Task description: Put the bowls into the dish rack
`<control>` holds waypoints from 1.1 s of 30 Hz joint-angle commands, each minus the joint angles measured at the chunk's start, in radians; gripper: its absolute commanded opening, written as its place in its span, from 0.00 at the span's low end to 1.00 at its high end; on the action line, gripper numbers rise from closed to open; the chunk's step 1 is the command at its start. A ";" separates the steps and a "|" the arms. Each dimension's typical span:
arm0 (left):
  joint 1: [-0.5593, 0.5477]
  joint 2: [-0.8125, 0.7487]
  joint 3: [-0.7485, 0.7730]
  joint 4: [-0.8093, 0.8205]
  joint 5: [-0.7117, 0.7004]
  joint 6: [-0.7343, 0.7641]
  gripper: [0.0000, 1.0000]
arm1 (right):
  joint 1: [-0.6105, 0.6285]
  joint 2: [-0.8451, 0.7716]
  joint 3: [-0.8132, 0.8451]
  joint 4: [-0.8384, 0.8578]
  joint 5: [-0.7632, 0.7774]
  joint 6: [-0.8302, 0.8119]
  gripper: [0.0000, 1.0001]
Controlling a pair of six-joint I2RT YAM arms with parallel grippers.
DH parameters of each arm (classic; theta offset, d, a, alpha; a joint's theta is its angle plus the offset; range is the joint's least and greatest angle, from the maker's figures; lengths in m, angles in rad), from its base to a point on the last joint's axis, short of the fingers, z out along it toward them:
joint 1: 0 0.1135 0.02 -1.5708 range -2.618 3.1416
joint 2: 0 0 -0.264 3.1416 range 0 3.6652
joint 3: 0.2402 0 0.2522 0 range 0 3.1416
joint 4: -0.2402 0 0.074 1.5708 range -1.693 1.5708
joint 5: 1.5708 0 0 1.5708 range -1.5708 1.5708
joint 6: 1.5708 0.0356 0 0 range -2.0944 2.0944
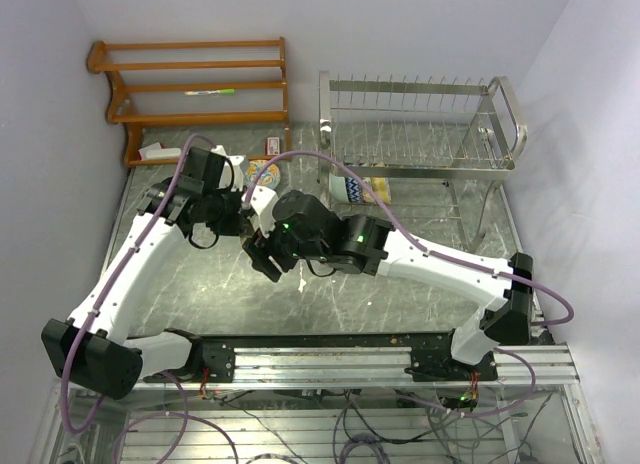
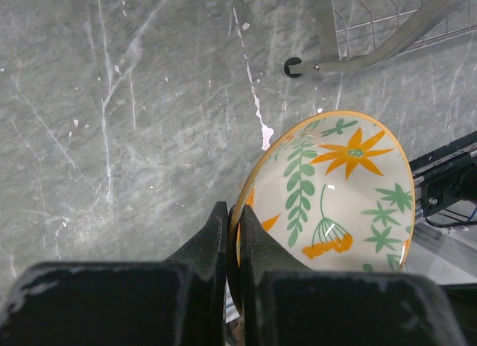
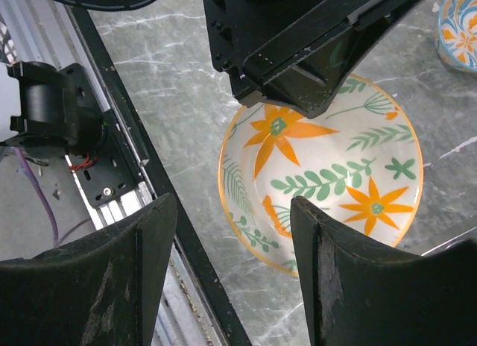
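Note:
A white bowl [image 2: 335, 189] with orange flowers, green leaves and an orange rim hangs tilted above the table. My left gripper [image 2: 232, 212] is shut on its rim, one finger on each side. In the right wrist view the same bowl [image 3: 335, 174] lies just beyond my right gripper [image 3: 232, 204], which stands open with nothing gripped; the bowl's near rim shows between the fingers. The left gripper [image 3: 298, 48] holds the bowl's far side. From above, both grippers [image 1: 255, 239] meet at mid-table. The silver wire dish rack [image 1: 420, 124] stands at the back right, a patterned bowl [image 1: 360, 189] under it.
A brown wooden shelf [image 1: 190, 84] stands at the back left. A blue and orange bowl [image 3: 458, 25] is close by. A foot of the dish rack [image 2: 350, 55] rests on the marble. The arms' metal rail [image 1: 400, 359] runs along the near edge.

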 commanded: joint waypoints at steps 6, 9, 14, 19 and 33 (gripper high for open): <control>-0.014 -0.027 0.082 -0.028 0.072 -0.021 0.07 | 0.007 0.058 0.010 0.006 0.011 -0.045 0.60; -0.016 -0.037 0.087 -0.036 0.078 -0.026 0.07 | 0.006 0.047 -0.014 0.020 0.052 -0.038 0.56; -0.016 -0.045 0.089 -0.047 0.074 -0.029 0.07 | 0.007 0.023 -0.050 0.041 0.078 -0.042 0.48; -0.016 -0.046 0.100 -0.052 0.070 -0.031 0.07 | 0.006 0.033 -0.058 0.025 0.069 -0.046 0.10; -0.016 -0.118 0.092 0.037 0.030 -0.050 0.33 | 0.001 -0.149 -0.266 0.193 0.029 0.166 0.00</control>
